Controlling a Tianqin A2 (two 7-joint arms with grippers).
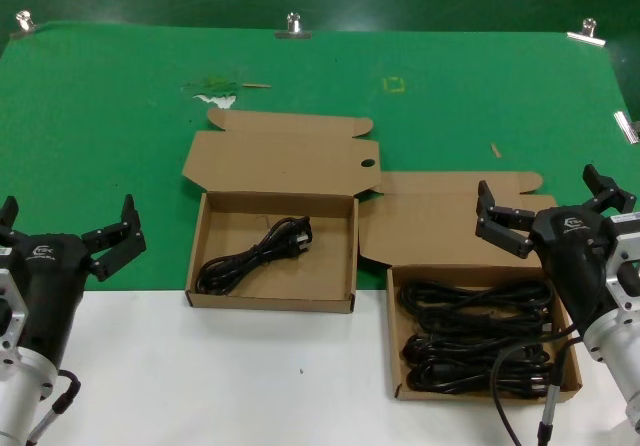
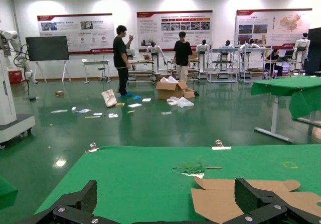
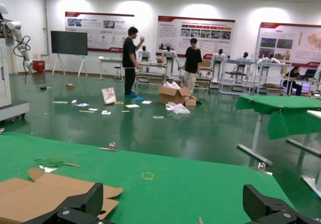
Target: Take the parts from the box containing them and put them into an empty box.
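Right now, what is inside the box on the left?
The left box holds one coiled black power cord lying diagonally on its floor, with bare cardboard around it. Whatever is under the cord is hidden. Several cords fill the right box.

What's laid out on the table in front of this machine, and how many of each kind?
Cardboard boxes: 2, the left box and the right box.
Black power cord bundles: 1 in the left box; a pile in the right box, too tangled to count.
Robot grippers: 2, left gripper and right gripper, both open and empty.
Total: 5 plus the uncounted pile.
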